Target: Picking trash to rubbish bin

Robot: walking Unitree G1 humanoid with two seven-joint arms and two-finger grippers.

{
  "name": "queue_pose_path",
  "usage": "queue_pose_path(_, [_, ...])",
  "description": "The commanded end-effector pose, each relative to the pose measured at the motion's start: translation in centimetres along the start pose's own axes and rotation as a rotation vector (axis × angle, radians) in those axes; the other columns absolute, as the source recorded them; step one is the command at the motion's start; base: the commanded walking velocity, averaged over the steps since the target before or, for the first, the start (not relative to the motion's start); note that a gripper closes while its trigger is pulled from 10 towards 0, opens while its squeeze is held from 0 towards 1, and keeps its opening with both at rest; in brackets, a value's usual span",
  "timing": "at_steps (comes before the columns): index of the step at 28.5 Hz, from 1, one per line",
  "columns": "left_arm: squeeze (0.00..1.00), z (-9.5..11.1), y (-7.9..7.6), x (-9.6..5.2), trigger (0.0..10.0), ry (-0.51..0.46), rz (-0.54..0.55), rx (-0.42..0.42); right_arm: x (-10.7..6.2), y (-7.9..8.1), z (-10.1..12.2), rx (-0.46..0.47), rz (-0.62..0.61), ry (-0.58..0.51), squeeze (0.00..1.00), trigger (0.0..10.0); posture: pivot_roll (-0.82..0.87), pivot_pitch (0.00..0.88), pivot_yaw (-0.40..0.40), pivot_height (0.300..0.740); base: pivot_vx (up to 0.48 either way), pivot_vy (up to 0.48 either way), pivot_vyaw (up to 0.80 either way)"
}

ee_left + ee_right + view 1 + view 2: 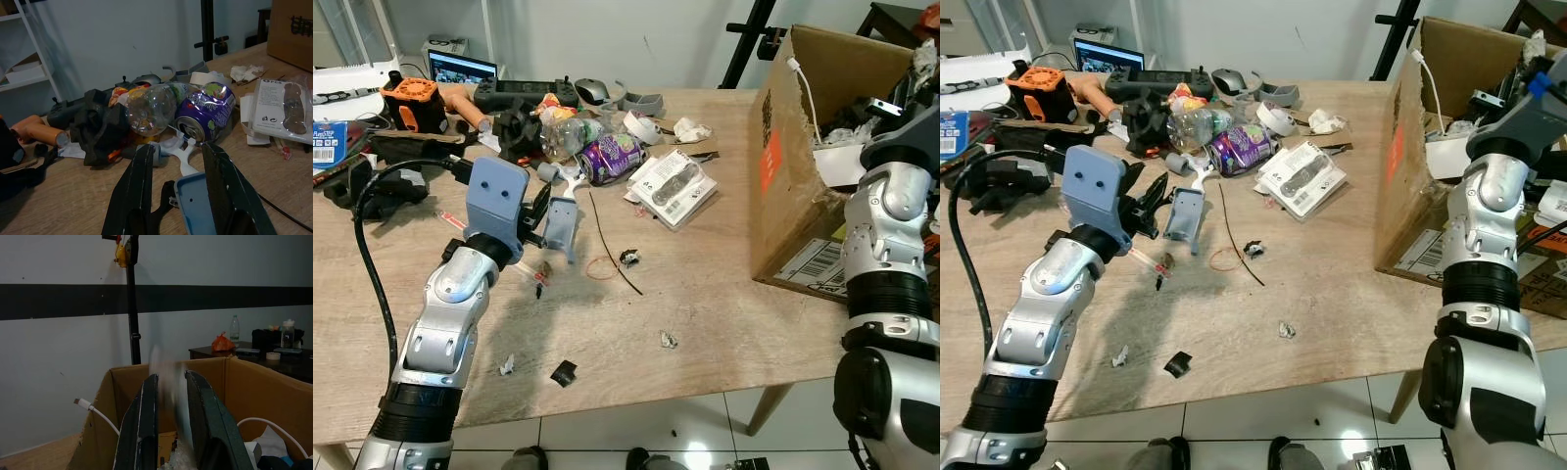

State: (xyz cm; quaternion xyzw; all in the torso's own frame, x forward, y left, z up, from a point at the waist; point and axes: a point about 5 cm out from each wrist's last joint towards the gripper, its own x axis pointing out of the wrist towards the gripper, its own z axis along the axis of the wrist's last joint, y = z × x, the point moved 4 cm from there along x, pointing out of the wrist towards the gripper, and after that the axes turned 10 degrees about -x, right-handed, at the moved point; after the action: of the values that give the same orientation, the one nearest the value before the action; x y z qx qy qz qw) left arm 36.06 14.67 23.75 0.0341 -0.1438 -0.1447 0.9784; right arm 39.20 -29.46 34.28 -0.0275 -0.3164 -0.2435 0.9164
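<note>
Silver jointed arms, black elbow bands; blue wrist housing point(496, 199), two screw holes; black cable point(364, 257); black fingers point(131, 191).

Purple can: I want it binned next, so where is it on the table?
The purple can lies on its side toward the table's far edge, between the clear plastic bottle and the blister pack.

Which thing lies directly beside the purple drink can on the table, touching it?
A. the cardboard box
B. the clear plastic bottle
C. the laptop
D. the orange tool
B: in the left wrist view the clear plastic bottle lies against the purple drink can, ahead of the left claw, while the cardboard box stands far off at the table's other side.
</note>
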Motion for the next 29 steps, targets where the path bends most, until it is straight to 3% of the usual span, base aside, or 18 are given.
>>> queue_pose_path(1, [0.00, -0.6, -0.3, -0.3, 10.0, 0.017, -0.014, -0.007, -0.3, -0.5, -0.3, -0.001, -0.023, -0.001, 0.00, 10.0, 0.07, 0.157, -0.052, 0.740, 0.000, 0.000, 0.00])
queue_pose_path(2, [0.00, -0.6, -0.3, -0.3, 10.0, 0.017, -0.014, -0.007, -0.3, -0.5, -0.3, -0.001, -0.023, -0.001, 0.00, 10.0, 0.07, 0.157, -0.052, 0.740, 0.000, 0.000, 0.00])
queue_pose_path(3, [0.00, -0.6, -0.3, -0.3, 10.0, 0.018, -0.016, -0.004, -0.3, -0.4, -0.1, 0.019, -0.012, -0.012, 1.00, 10.0, 0.08, 0.145, -0.050, 0.740, 0.000, 0.000, 0.00])
queue_pose_path(9, [0.00, -0.6, -0.3, -0.3, 10.0, 0.016, -0.018, -0.004, -0.4, 0.1, -0.7, -0.005, 0.014, 0.025, 1.00, 10.0, 0.07, 0.147, -0.047, 0.740, 0.000, 0.000, 0.00])
queue_pose_path(10, [0.00, -0.6, -0.3, -0.2, 10.0, 0.017, -0.019, -0.003, -0.5, 1.4, -0.4, 0.036, 0.089, 0.010, 0.00, 10.0, 0.07, 0.147, -0.046, 0.740, 0.000, 0.000, 0.00])
queue_pose_path(12, [0.00, -0.7, -0.2, -0.2, 10.0, 0.020, -0.019, -0.002, -1.3, 5.3, 0.5, 0.146, 0.305, -0.019, 0.00, 10.0, 0.07, 0.158, -0.047, 0.740, 0.000, 0.000, 0.00])
queue_pose_path(13, [0.00, -0.7, -0.2, -0.2, 10.0, 0.020, -0.019, -0.002, -1.3, 5.3, 0.5, 0.146, 0.305, -0.019, 0.00, 10.0, 0.07, 0.158, -0.047, 0.740, 0.000, 0.000, 0.00])
queue_pose_path(14, [0.00, -0.8, -0.3, -0.2, 10.0, 0.022, -0.020, -0.005, -3.0, 8.9, 0.6, 0.185, 0.526, -0.003, 0.00, 10.0, 0.07, 0.160, -0.040, 0.740, 0.000, 0.000, 0.00])
queue_pose_path(15, [0.00, -0.8, -0.3, -0.2, 10.0, 0.022, -0.020, -0.005, -3.0, 8.9, 0.6, 0.185, 0.526, -0.003, 0.00, 10.0, 0.07, 0.160, -0.040, 0.740, 0.000, 0.000, 0.00])
queue_pose_path(17, [0.00, -1.0, -0.5, -0.1, 10.0, 0.029, -0.023, -0.007, -9.1, 15.5, 0.8, 0.179, 1.018, 0.002, 0.00, 10.0, 0.06, 0.169, -0.041, 0.740, 0.000, 0.000, 0.00])
queue_pose_path(18, [0.00, -1.0, -0.5, -0.1, 10.0, 0.029, -0.023, -0.007, -9.1, 15.5, 0.8, 0.179, 1.018, 0.002, 0.00, 10.0, 0.06, 0.169, -0.041, 0.740, 0.000, 0.000, 0.00])
queue_pose_path(19, [0.00, -1.0, -0.6, -0.1, 10.0, 0.028, -0.023, -0.009, -12.7, 17.7, 1.1, 0.201, 1.218, -0.005, 0.00, 10.0, 0.07, 0.188, -0.044, 0.740, 0.000, 0.000, 0.00])
queue_pose_path(20, [0.00, -1.0, -0.6, -0.1, 10.0, 0.028, -0.023, -0.009, -12.7, 17.7, 1.1, 0.201, 1.218, -0.005, 0.00, 10.0, 0.07, 0.188, -0.044, 0.740, 0.000, 0.000, 0.00])
queue_pose_path(22, [0.00, -0.8, -0.7, -0.1, 10.0, 0.022, -0.021, -0.013, -17.6, 19.6, 1.5, 0.223, 1.457, -0.014, 0.00, 10.0, 0.07, 0.175, -0.045, 0.740, 0.000, 0.000, 0.00])
queue_pose_path(24, [0.00, -0.8, -0.6, -0.1, 10.0, 0.023, -0.018, -0.012, -18.8, 19.9, 0.9, 0.218, 1.506, 0.023, 0.00, 10.0, 0.07, 0.181, -0.046, 0.740, 0.000, 0.000, 0.00])
queue_pose_path(26, [0.00, -0.8, -0.6, -0.1, 10.0, 0.023, -0.018, -0.012, -18.8, 19.9, 0.9, 0.218, 1.506, 0.023, 0.00, 10.0, 0.07, 0.181, -0.046, 0.740, 0.000, 0.000, 0.00])
queue_pose_path(28, [0.00, -0.9, -0.4, -0.2, 10.0, 0.026, -0.016, -0.010, -19.3, 19.7, -3.6, 0.036, 1.464, 0.217, 0.00, 10.0, 0.07, 0.175, -0.046, 0.740, 0.000, 0.000, 0.00])
queue_pose_path(29, [0.00, -0.9, -0.4, -0.2, 10.0, 0.026, -0.016, -0.010, -19.3, 19.7, -3.6, 0.036, 1.464, 0.217, 0.00, 10.0, 0.07, 0.175, -0.046, 0.740, 0.000, 0.000, 0.00])
